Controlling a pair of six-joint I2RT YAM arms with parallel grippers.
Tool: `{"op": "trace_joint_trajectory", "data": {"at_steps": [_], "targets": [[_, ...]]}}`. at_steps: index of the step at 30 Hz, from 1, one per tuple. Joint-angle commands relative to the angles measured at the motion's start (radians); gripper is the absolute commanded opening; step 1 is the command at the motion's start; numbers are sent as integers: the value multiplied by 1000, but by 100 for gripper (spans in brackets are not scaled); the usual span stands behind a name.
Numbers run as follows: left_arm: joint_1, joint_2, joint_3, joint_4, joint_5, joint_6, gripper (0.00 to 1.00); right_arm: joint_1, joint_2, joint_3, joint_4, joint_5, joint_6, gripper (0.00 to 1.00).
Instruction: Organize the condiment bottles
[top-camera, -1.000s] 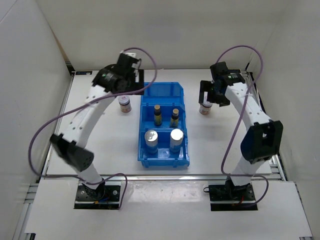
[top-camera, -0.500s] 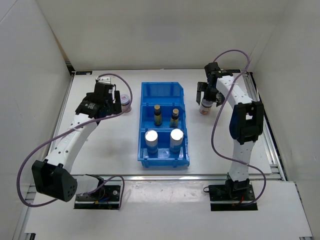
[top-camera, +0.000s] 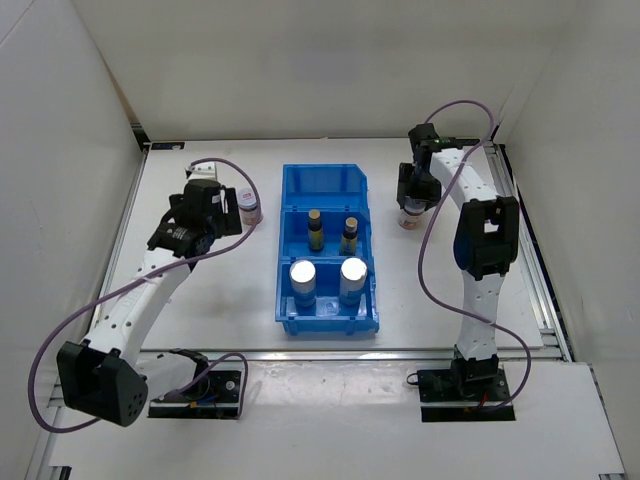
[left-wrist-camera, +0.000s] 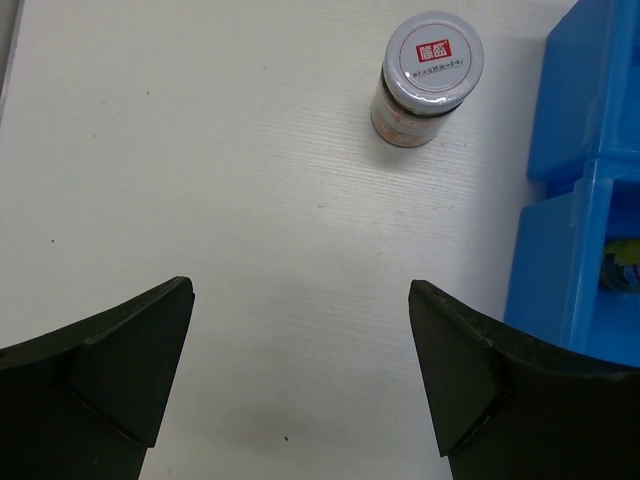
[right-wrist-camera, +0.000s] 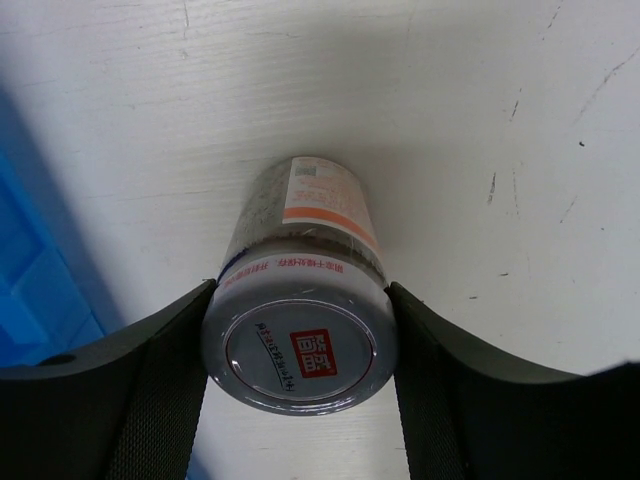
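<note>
A squat white-lidded jar (top-camera: 248, 208) stands on the table left of the blue bin (top-camera: 325, 185). In the left wrist view this jar (left-wrist-camera: 427, 75) is well ahead of my left gripper (left-wrist-camera: 300, 370), which is open and empty. My left gripper (top-camera: 225, 210) sits just left of the jar. My right gripper (top-camera: 413, 192) is shut on the second white-lidded jar (right-wrist-camera: 300, 330), right of the bin, with a finger pressed on each side of its lid. Two dark brown bottles (top-camera: 315, 228) (top-camera: 350, 233) stand in the bin's middle compartment. Two silver-topped cylinders (top-camera: 303, 275) (top-camera: 353, 272) stand in its near compartment.
The bin's far compartment holds nothing. The bin's wall shows at the right edge of the left wrist view (left-wrist-camera: 590, 200) and at the left edge of the right wrist view (right-wrist-camera: 30, 270). White walls enclose the table on three sides.
My right gripper's fingers have closed in on the right jar. My left arm has drawn back slightly toward the near side, staying beside the left jar.
</note>
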Motion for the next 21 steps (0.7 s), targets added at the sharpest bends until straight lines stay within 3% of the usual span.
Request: {"op": "trace_joint_trajectory", "data": {"at_steps": [1, 3, 7, 11, 21], "targets": [[-1, -52, -16, 38, -25, -6, 99, 0, -22, 33, -11, -31, -5, 26], [-1, -52, -45, 63, -34, -17, 99, 0, -79, 24, -1, -16, -5, 15], [-1, -52, -67, 72, -44, -37, 99, 66, -177, 45, 30, 28, -34, 6], [-1, -40, -67, 72, -54, -37, 99, 139, -208, 171, 30, 39, -61, 1], [-1, 1, -76, 72, -64, -55, 99, 245, -77, 386, 30, -22, -111, 0]]}}
